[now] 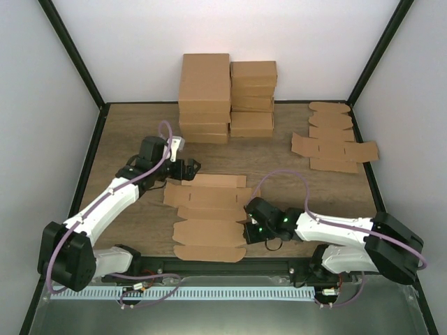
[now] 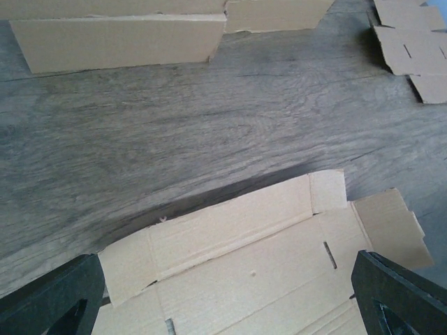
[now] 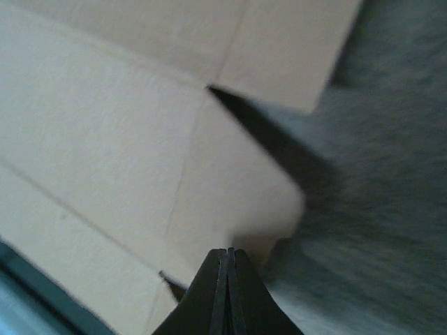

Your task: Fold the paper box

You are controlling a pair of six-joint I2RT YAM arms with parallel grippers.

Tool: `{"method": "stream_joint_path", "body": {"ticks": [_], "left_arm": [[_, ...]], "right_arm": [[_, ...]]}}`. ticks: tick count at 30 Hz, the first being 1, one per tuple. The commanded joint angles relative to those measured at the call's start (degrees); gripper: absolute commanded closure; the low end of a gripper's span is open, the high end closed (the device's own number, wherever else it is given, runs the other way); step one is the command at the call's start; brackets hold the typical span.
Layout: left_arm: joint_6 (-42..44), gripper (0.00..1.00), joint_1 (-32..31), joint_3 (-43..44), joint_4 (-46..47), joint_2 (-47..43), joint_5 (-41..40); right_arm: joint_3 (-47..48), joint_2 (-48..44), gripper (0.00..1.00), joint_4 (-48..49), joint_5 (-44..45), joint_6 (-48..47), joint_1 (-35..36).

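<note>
Near the lower middle of the top view, between the two arms, the paper box lies as an almost flat sheet on the table. Its far strip is lifted slightly and casts a shadow.

The main risk seems to be the sheet sliding instead of creasing. Nothing pins it, the wood looks smooth, and a push from one side could skew it or skate it toward the near edge.

The right hand sits at the sheet's right edge, fingers pressed together, with no card visible between them in its wrist view. A sideways poke there could buckle a rounded tab rather than bend it at the score line.

The left hand hangs spread wide over the far left corner, holding nothing. Closing off the crease could crush that flap.

Pale walls and black frame posts enclose the grey-brown, wood-grain table. Finished cartons are stacked at upper middle. A loose flat blank lies at upper right, well apart from the work.
</note>
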Motion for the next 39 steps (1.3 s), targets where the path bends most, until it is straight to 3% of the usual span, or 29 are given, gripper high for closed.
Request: {"method": "stream_joint_path", "body": {"ticks": [1,10,15,21,26,30,39], "left_arm": [[0.2,0.00,-0.1,-0.4,-0.3,-0.7,-3.0],[-0.8,0.00,-0.2,-0.4,0.1,-1.5,-3.3],[-0.9,0.00,-0.2,-1.5,1.1,-3.5,-3.2],[-2.0,0.00,-0.1,-3.3,2.9,-5.8,-4.5],[-2.0,0.00,-0.1,-3.5,2.7,-7.0,-5.3],[-1.8,0.00,-0.1,-3.7,2.5,-7.3,-5.4],[-2.9,0.00,-0.1,-4.1,3.7,-6.1,-4.9]], "right_arm": [[6.0,0.3,0.99,-9.6,14.1,-0.8,-0.9],[12.7,1.0,0.99,-11.6,16.4,-6.6,-8.7],[11.9,-3.0,0.99,-4.8,-2.0,-14.2,-7.7],[11.7,2.8,0.99,-4.1,-3.8,-7.8,0.2],[8.5,6.3,0.99,0.2,-6.7,-2.5,2.5],[6.8,6.7,0.99,-1.5,-3.8,-1.4,2.6],[9.5,9.8,0.99,-15.1,16.1,1.7,2.2]]}}
